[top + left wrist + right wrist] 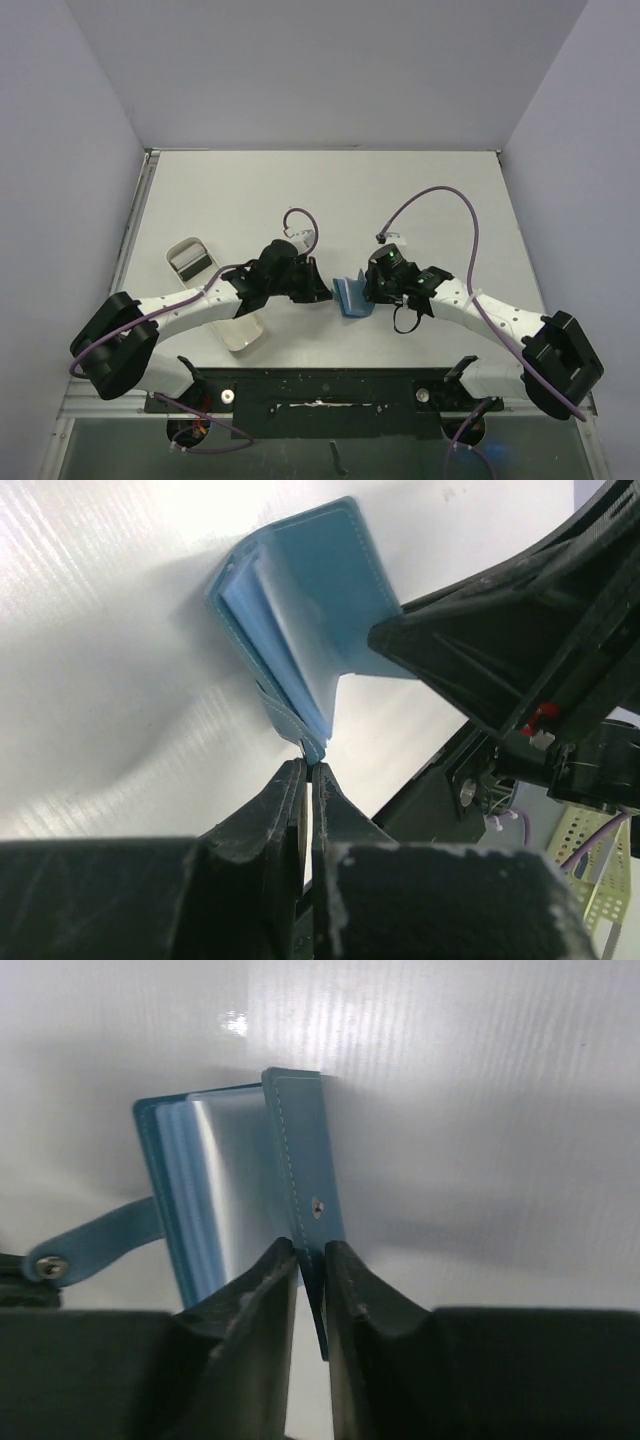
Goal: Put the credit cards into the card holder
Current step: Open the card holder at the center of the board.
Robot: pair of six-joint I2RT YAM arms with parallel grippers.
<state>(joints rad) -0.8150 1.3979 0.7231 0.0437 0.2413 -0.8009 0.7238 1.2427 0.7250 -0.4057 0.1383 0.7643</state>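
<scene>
While both arms meet over the middle of the table (330, 190), the card holder (352, 296) sits between their wrists, propped half open like a small book. Taking the card holder as landmark: left arm (190, 305) comes in from its left, right arm (480, 315) from its right. The white tray (243, 335) lies well to its left, partly under the left arm. A grey patch sits in the tray's far end; cannot tell if that is a card.

The left gripper (309, 768) is pinched fully together on the holder's strap tab, only the very tips biting. The right gripper (310, 1250) is clamped narrow on the edge of the cover that carries the stud (317, 1207). The strap tab (95, 1242) comes off the opposite cover. Clear sleeves show inside; cannot tell if any is filled. No loose credit cards can be made out near the holder.

Step, as I judge it: spreading the holder, no card inserted yet.

Risks:
- The left pinch is on the strap tab, so any pull apart may slip it and the holder flops shut.
- Both pincers are busy, so neither is free to fetch a card. Letting go of one side could tip the holder over.
- Pulling the covers too hard could drag the holder across the table.
- The tab may fold over the sleeve mouths and block entry.
</scene>
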